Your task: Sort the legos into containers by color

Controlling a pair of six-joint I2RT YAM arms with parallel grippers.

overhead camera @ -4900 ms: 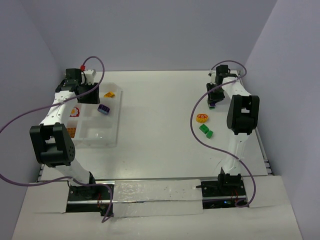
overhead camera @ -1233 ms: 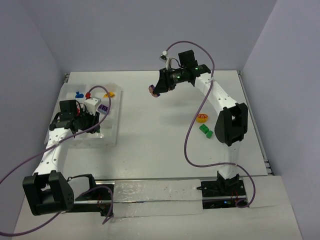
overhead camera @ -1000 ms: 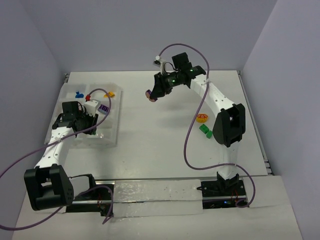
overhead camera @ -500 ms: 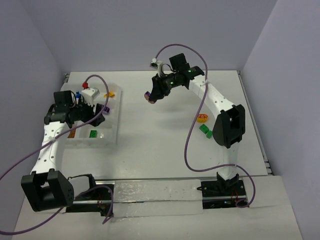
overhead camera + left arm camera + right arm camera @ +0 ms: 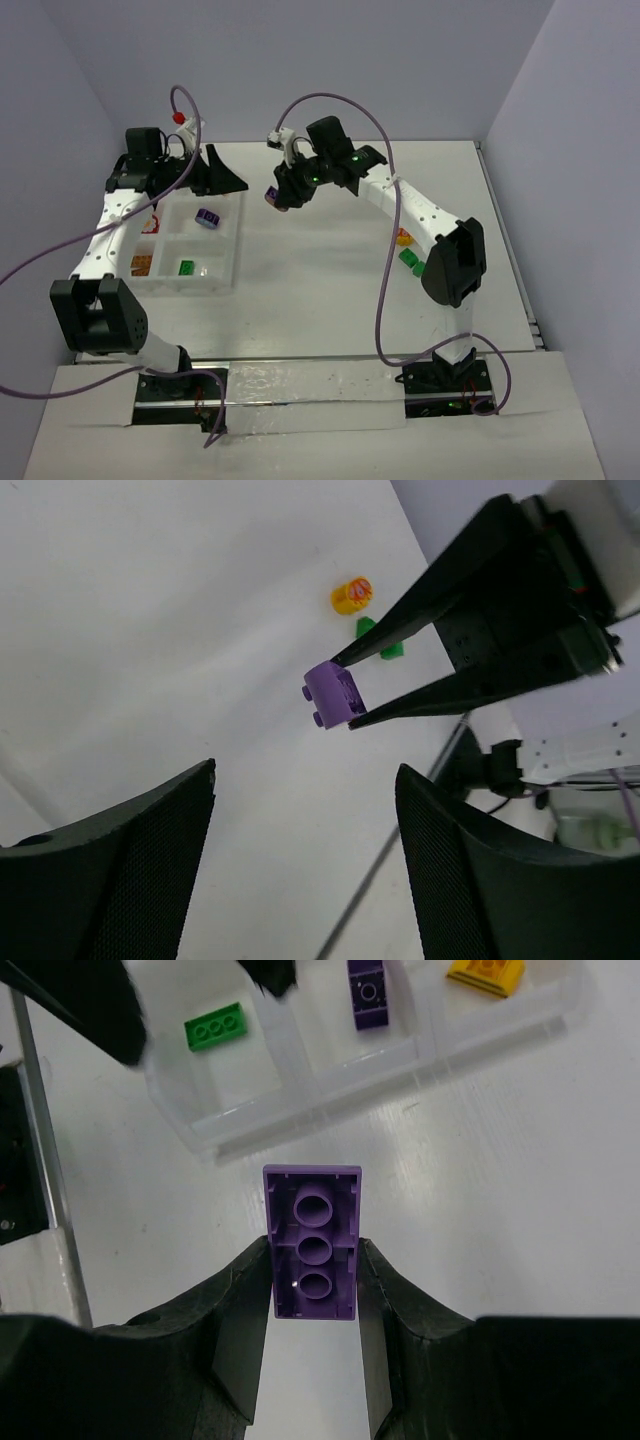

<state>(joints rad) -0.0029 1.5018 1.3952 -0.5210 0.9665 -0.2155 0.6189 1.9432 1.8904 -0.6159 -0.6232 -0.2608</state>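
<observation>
Top external view: a translucent clear plastic divided tray (image 5: 229,262) sits at the left of the white desk (image 5: 330,290). One square compartment holds a small purple brick (image 5: 208,217). The next one nearer holds a flat green brick (image 5: 186,267), and an orange piece (image 5: 141,265) lies in the compartment beside that. The left fingers (image 5: 213,176) hang spread apart over the tray's far edge. The right fingers (image 5: 275,194) are clamped on a purple rectangular brick (image 5: 270,197), held in the air just right of the tray. A yellow rounded piece (image 5: 404,237) and a green piece (image 5: 410,259) lie near each other on the desk at the right.

Left wrist view: this arm's black pads are mesh-textured and wide apart. Beyond them, the tapering right fingers pinch the held brick, its side studs showing.

Right wrist view: the held brick's hollow underside shows three round tubes. It hangs above bare desk beside the tray wall. A yellow sloped piece (image 5: 486,970) lies in another compartment.
</observation>
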